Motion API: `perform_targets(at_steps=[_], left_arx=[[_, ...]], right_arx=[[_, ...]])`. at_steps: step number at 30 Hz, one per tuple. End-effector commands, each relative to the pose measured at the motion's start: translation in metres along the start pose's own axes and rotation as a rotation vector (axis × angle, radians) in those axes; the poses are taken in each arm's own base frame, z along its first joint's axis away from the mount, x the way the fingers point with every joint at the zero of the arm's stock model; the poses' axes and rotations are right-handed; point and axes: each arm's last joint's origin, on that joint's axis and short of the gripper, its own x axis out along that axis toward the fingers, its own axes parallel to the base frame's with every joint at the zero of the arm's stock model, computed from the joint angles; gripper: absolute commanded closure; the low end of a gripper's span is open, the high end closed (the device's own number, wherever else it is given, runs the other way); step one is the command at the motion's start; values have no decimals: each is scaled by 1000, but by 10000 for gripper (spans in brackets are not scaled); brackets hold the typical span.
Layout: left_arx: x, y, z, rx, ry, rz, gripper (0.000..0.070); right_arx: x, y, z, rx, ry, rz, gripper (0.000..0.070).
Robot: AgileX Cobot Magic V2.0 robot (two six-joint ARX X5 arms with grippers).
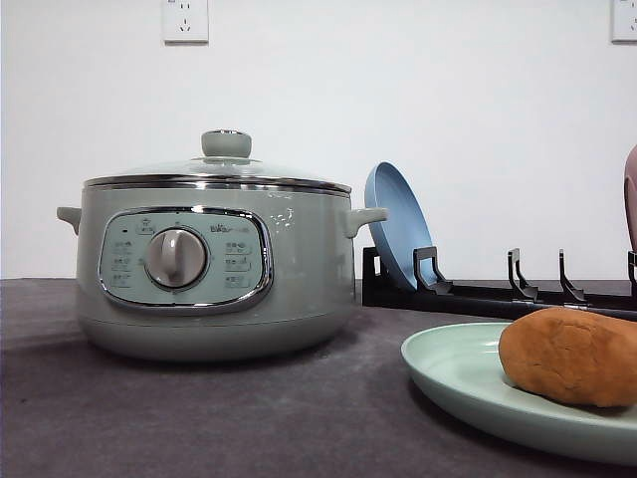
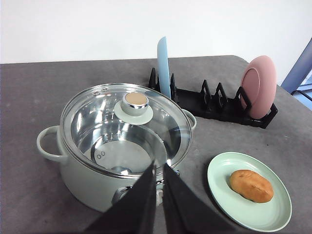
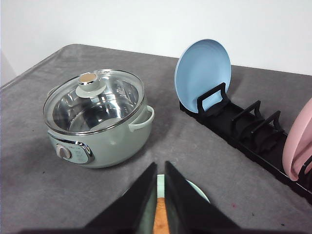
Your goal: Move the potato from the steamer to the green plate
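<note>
The potato [image 1: 569, 356], an orange-brown lump, lies on the pale green plate [image 1: 448, 363] at the front right of the table. The sage-green steamer [image 1: 209, 259] stands to the left with its glass lid [image 2: 136, 105] on; through the lid its inside looks bare metal. In the left wrist view my left gripper [image 2: 158, 166] hangs shut above the steamer's [image 2: 87, 180] front, holding nothing, with the potato [image 2: 251, 185] and plate [image 2: 222, 170] off to one side. My right gripper [image 3: 161, 165] is shut and empty above the plate [image 3: 195, 190]; a strip of potato [image 3: 161, 219] shows between its fingers.
A black dish rack [image 1: 478, 294] runs along the back right behind the plate. It holds an upright blue plate [image 1: 393, 224] near the steamer and a pink plate [image 2: 258, 85] at its far end. Dark grey cloth covers the table; a white wall stands behind.
</note>
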Motion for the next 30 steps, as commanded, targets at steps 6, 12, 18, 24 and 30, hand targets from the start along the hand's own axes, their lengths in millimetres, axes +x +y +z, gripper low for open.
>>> perform_targets(at_steps=[6,12,18,24,30], left_arx=[[0,-1,3,0,-12,-8,683],[-6,-1,2,15,-37,-8,684],[-4,3,1,43,-109,95,684],[24,34,-50,-4,-229,393,684],[61,68,-123,-34,-232,545,684]], right_arx=[[-1,1,4,-5,-14,6,685],[-1,1,4,-5,-15,6,685],[-1,1,4,-5,-15,6,685],[-1,1,4,-5,-15,6,685],[-1,1,4,-5,-14,6,685]])
